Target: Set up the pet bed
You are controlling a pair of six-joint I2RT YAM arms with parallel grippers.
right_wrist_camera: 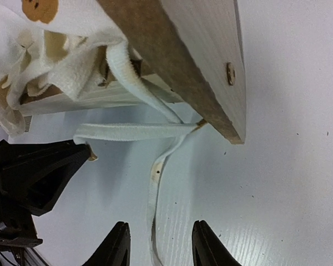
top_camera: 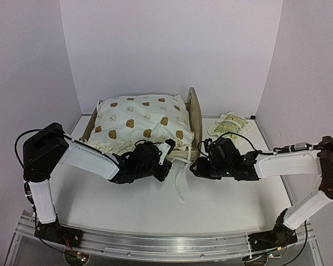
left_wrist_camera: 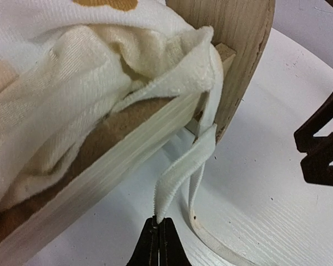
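The pet bed [top_camera: 192, 113] stands at the back middle, with the cream bear-print cushion [top_camera: 141, 123] lying in it. My left gripper [top_camera: 167, 151] is at the bed's near right corner, shut on the end of one white tie strap [left_wrist_camera: 180, 174] of the cushion; its tips [left_wrist_camera: 159, 224] pinch the strap beside the side rail [left_wrist_camera: 127, 149]. My right gripper [top_camera: 195, 166] is open low over the table, its fingertips [right_wrist_camera: 160, 230] either side of a second strap [right_wrist_camera: 154, 191] that lies flat below the end board [right_wrist_camera: 211, 66]. The left gripper also shows in the right wrist view [right_wrist_camera: 39, 172].
The small lemon-print pillow [top_camera: 228, 124] lies on the table right of the bed. The loose strap trails toward the near edge [top_camera: 180, 185]. The white table [top_camera: 155, 210] has walls at the back and both sides. The right gripper's dark fingers [left_wrist_camera: 322, 144] are close to the left one.
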